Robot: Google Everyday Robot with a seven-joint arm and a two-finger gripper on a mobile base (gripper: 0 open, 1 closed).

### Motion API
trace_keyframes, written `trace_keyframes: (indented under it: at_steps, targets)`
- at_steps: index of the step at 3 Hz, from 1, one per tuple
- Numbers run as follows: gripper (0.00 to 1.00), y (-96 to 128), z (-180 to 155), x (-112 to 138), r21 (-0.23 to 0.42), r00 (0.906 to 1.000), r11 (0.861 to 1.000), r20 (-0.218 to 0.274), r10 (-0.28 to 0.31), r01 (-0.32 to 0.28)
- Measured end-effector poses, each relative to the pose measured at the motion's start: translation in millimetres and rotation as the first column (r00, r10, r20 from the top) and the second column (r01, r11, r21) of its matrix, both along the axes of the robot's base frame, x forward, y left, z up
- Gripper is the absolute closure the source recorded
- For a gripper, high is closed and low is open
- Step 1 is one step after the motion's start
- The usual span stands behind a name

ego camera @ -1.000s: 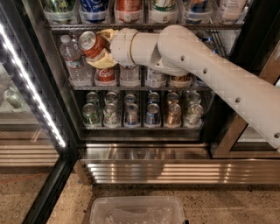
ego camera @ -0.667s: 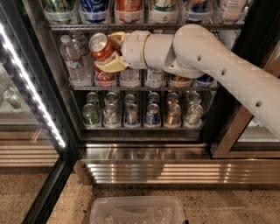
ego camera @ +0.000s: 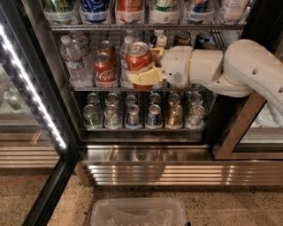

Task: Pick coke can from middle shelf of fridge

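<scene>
My gripper (ego camera: 143, 70) is shut on a red coke can (ego camera: 138, 56) with a silver top, held in front of the middle shelf (ego camera: 88, 88) of the fridge (ego camera: 146, 154). The yellowish fingers (ego camera: 143, 77) wrap the can's lower half. The white arm (ego camera: 230, 66) reaches in from the right. Two more red coke cans (ego camera: 104, 68) stand on the middle shelf just left of the held can, with water bottles (ego camera: 73, 59) further left.
The lower shelf holds several cans in rows (ego camera: 146, 112). The top shelf carries bottles (ego camera: 128, 9). The open glass door with its bright LED strip (ego camera: 31, 88) is at the left. A clear plastic bin (ego camera: 139, 212) sits on the floor in front.
The gripper, holding the coke can, has moved to the right and out from the shelf. The arm has drawn back to the right.
</scene>
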State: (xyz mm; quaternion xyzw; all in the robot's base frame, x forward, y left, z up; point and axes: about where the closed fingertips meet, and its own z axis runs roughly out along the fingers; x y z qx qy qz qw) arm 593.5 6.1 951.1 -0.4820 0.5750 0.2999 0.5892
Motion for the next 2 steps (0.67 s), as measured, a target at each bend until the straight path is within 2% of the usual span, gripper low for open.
trace_keyframes:
  at_steps: [1,2]
  targets:
    - [1.0,-37,14,-27,0.052,0.9984,0.998,-0.04,-0.039,0.041]
    - [1.0,-50,16,-30,0.059,0.9973,0.996,-0.044,-0.059,0.062]
